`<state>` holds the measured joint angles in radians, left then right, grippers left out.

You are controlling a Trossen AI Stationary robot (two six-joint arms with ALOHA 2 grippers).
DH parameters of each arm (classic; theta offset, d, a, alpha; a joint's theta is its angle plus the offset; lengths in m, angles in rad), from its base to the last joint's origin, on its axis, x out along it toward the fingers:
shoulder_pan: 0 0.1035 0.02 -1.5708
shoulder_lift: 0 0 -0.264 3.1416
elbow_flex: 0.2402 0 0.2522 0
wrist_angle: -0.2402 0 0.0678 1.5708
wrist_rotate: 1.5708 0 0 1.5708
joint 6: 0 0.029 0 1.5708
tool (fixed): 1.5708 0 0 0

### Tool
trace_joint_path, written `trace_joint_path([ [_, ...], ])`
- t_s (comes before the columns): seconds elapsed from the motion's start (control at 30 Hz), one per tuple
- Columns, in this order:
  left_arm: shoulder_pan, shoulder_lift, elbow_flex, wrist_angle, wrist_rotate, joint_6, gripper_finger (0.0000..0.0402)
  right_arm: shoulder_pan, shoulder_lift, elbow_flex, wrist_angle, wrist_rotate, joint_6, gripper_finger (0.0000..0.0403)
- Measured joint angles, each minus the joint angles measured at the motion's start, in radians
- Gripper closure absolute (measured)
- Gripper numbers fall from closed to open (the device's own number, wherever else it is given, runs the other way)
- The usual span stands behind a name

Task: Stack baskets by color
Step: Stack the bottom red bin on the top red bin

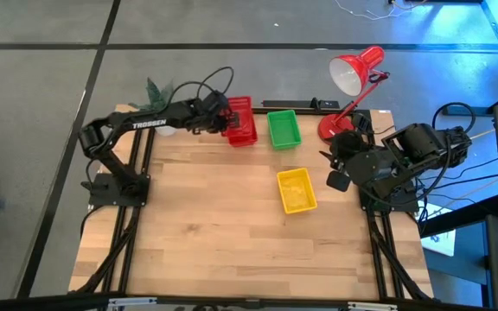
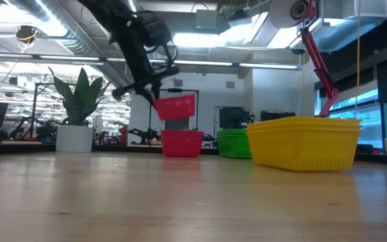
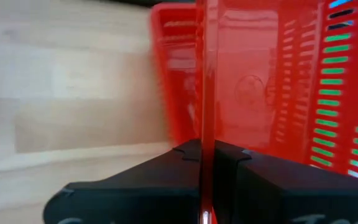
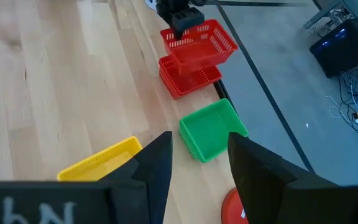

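The left end effector is clamped on the rim of a red basket, holding it in the air right above the red stack on the counter. Beside that stack sits the green stack, then the yellow stack, perhaps several deep. The right end effector hangs beside the yellow one, fingers apart.

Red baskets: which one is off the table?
The upper red basket, pinched by its rim in the left gripper jaws, hangs above the other red basket, which rests on the table.
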<state>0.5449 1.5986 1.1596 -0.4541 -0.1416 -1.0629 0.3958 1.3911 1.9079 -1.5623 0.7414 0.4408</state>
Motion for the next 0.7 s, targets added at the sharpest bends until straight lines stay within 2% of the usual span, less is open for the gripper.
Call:
trace_joint_path([
  [0.23, 0.006, 0.004, -0.036, 0.005, -0.012, -0.053, 0.0401, 0.000, 0.000, 0.000, 0.000, 0.000, -0.001, 0.0247],
  [0.47, 0.002, 0.040, -0.033, 0.075, -0.009, -0.054, 0.0401, 0.000, 0.000, 0.000, 0.000, 0.000, -0.006, 0.0247],
  [0.7, 0.005, 0.070, -0.035, 0.069, 0.002, -0.057, 0.0401, 0.000, 0.000, 0.000, -0.002, -0.001, -0.008, 0.0247],
])
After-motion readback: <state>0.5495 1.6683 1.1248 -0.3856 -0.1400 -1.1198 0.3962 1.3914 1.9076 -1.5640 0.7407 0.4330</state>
